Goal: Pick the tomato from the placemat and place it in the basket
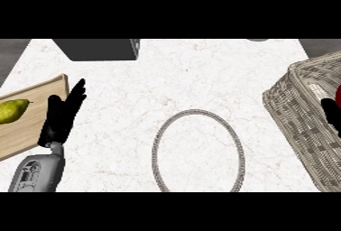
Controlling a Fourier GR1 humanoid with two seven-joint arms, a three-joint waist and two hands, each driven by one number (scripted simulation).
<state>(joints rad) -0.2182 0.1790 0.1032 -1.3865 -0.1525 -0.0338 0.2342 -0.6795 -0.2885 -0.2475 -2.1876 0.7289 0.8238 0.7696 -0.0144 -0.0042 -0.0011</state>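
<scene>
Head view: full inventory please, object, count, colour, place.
placemat: 1, white with grey rim, round, centre bottom of counter, nothing on it
basket: 1, grey wicker, right edge
tomato: 1, red, only a sliver shows, at the right edge over the basket
tray: 1, light wood, left edge
pear: 1, yellow-green, on the tray
dark box: 1, dark grey, top left
counter: 1, white marble
left robot hand: black, open, resting by the tray
right robot hand: black, over the basket, mostly cut off

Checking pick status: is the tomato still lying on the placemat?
No. The placemat lies bare inside its ring, and a red object shows beside the right hand over the basket.
</scene>
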